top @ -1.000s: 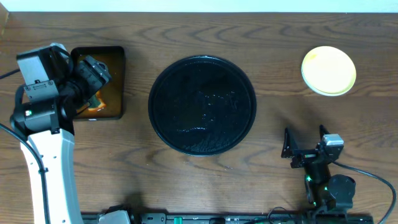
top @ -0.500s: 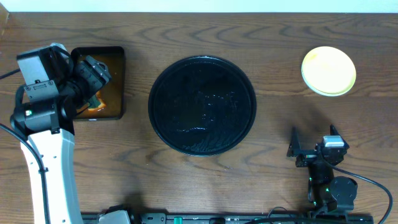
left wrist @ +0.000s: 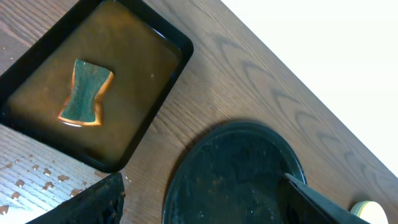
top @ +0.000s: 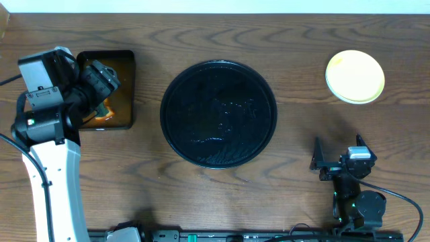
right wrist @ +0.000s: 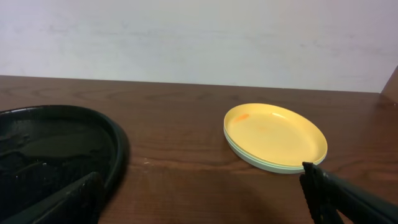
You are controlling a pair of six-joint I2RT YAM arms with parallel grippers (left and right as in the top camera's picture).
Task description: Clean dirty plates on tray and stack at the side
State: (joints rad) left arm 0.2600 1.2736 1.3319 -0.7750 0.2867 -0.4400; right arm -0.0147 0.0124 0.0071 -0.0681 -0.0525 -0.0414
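Hovering at the left end of the counter (top: 215,27), the left claw (left wrist: 203,180) is holding its two fingers (left wrist: 102,199) wide apart and is gripping nothing. Below it, a rectangular tray (left wrist: 180,46) is holding brown liquid. A green sponge (left wrist: 86,93) with orange edges is lying flat in that liquid, apart from both fingers. Droplets (left wrist: 31,180) are dotting the wood just beside the near rim of that tray. Well to the right of this claw, the round black tray (left wrist: 236,162) is sitting on the counter, its glossy surface gleaming.

Sitting near the front edge of the counter, the right claw (top: 338,151) is pointing toward the far side. Its fingers (right wrist: 74,199) are spread wide, and it too is grasping nothing. Ahead of it and a little to its right, well apart from the fingertips, the plates (right wrist: 277,134) are lying in a neat stack on the bare wood. The pale yellow one is lying on top, and pale mint rims are showing just beneath it. A small orange smear (right wrist: 242,116) is marking the far left part of the yellow plate. To the left of this claw, the round black tray is lying clear of the stack, with a strip of wood showing between them.
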